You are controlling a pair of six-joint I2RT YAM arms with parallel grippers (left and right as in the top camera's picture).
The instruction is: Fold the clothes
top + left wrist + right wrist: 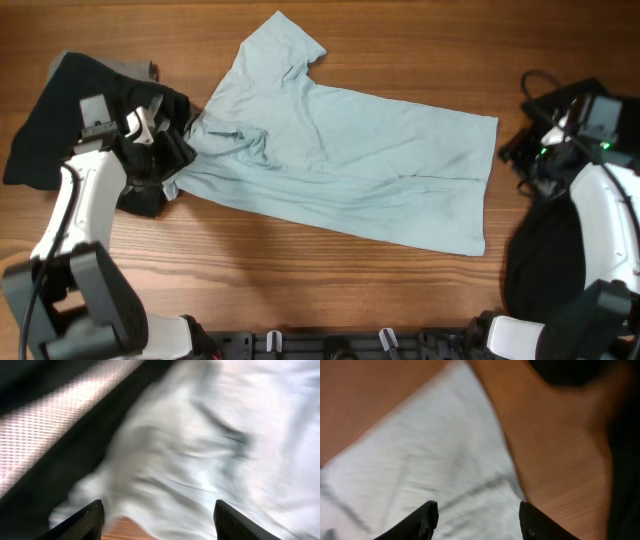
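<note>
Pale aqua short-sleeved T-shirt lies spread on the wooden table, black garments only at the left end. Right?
Not quite. The pale aqua short-sleeved T-shirt does lie spread on the wooden table, but black garments sit at both ends: a black garment with grey lining on the left, a second black garment on the right. The overhead view shows it.

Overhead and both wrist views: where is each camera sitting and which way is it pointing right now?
Overhead: fixed above the table, looking straight down at the aqua T-shirt; both arms and the left tool and right tool show.
Left wrist: on the left arm, looking down past its two fingertips at rumpled shirt and a black garment with grey lining.
Right wrist: on the right arm, looking down past its fingertips at the shirt's edge and bare wood.
Shared: all three show the T-shirt; both wrist views are blurred.
</note>
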